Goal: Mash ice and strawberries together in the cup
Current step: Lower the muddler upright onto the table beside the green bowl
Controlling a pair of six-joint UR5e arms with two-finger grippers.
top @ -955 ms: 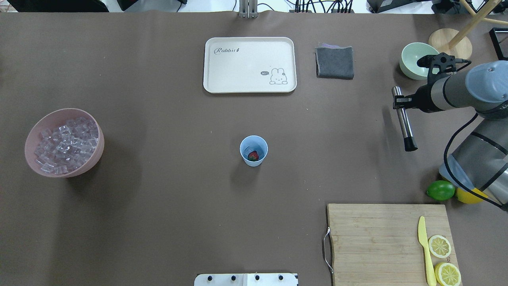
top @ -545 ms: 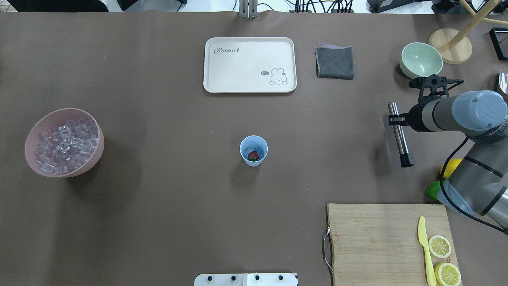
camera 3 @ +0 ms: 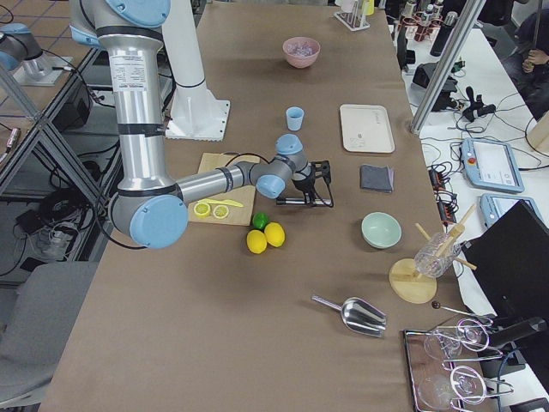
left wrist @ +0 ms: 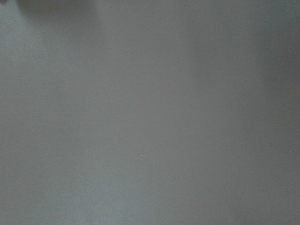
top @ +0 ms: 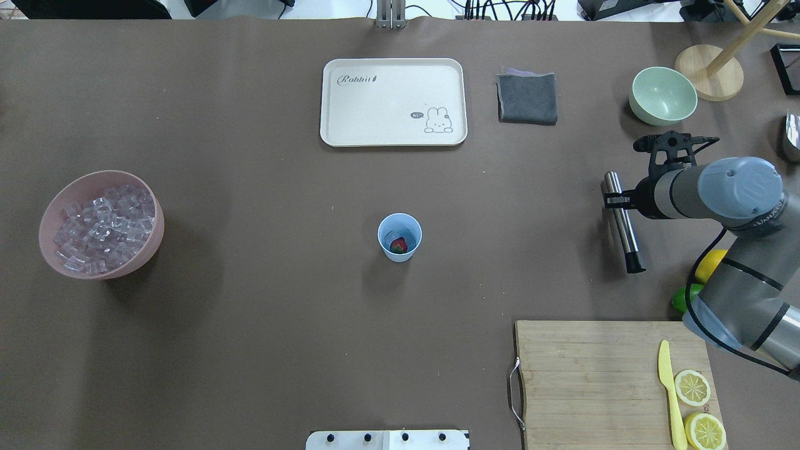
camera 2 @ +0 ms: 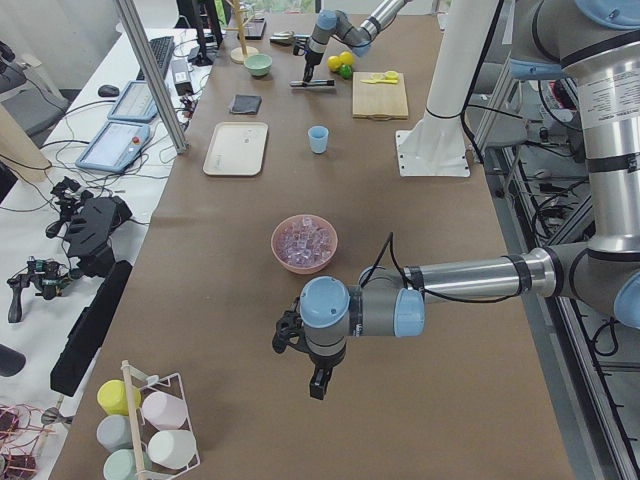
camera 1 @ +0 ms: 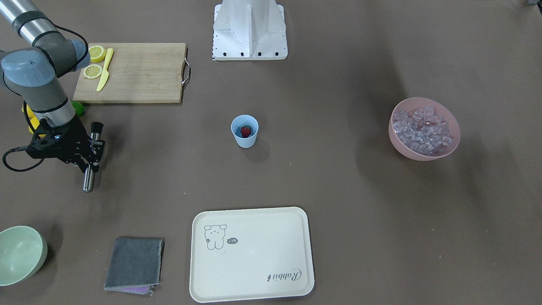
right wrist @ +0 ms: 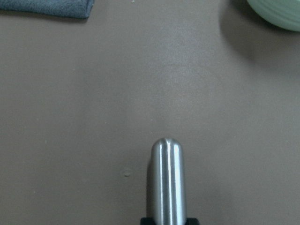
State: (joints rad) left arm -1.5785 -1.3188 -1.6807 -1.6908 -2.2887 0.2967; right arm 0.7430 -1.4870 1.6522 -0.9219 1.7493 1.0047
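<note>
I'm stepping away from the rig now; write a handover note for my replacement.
Right gripper: shut on the steel muddler, held roughly level, well right of the cup.
Left gripper: over bare table, state unclear.
Cup: upright at centre, strawberry and ice inside, unmashed. Spare ice in pink bowl.
Done: cup loaded, muddler in hand.
Left: set it down, let go.

The slim cylindrical metal rod (right wrist: 168,183) gleams, smooth, polished. The light blue plastic cup (top: 409,225) looks matt, like the brown table covering (top: 250,325). The folded grey cloth (top: 528,99) looks fuzzy; the wooden board (top: 594,375), grained.
</note>
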